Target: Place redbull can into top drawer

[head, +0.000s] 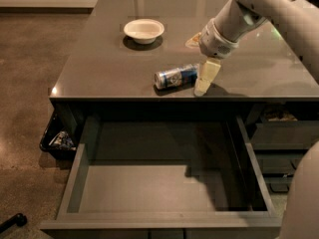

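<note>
The redbull can (pixel 175 76) lies on its side near the front edge of the grey table (pixel 99 68), its silver end facing left. My gripper (pixel 204 78) hangs from the arm at the upper right and sits right at the can's right end, its pale fingers (pixel 206 76) pointing down at the tabletop. The top drawer (pixel 164 223) is pulled wide open below the table's front edge and its dark grey inside is empty.
A white bowl (pixel 143 30) stands on the table behind and left of the can. Narrower dark drawers (pixel 281 138) are at the right under the table. A dark bin with items (pixel 57 141) sits on the floor at the left.
</note>
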You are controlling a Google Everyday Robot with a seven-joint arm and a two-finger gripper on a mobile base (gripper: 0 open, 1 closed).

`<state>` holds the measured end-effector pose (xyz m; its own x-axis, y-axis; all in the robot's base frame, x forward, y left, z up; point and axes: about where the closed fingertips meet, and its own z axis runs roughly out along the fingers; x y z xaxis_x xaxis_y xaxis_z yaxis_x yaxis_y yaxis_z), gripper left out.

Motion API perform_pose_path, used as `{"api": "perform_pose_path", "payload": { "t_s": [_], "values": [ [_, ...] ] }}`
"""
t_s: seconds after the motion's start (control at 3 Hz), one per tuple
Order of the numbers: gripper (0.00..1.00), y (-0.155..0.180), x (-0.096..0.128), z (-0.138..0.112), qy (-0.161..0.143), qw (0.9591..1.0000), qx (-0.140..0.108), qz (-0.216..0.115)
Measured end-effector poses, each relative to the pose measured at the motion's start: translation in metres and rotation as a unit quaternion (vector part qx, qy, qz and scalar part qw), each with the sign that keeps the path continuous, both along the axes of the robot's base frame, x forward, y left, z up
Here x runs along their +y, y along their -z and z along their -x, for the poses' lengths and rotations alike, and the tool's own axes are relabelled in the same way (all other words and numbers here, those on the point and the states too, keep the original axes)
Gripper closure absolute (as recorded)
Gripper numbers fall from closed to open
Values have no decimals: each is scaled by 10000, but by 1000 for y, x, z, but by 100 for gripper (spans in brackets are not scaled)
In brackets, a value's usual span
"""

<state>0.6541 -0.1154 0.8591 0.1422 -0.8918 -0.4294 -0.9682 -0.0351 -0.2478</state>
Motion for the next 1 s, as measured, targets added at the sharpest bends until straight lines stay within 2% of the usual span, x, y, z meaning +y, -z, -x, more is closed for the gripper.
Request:
{"api": "perform_pose_path", "payload": {
  "t_s": [0.33,1.0],
  "values": [
    [18,0,0,0,-1,10000,3,-1],
    [65,0,0,0,-1,10000,3,-1]
  ]
}}
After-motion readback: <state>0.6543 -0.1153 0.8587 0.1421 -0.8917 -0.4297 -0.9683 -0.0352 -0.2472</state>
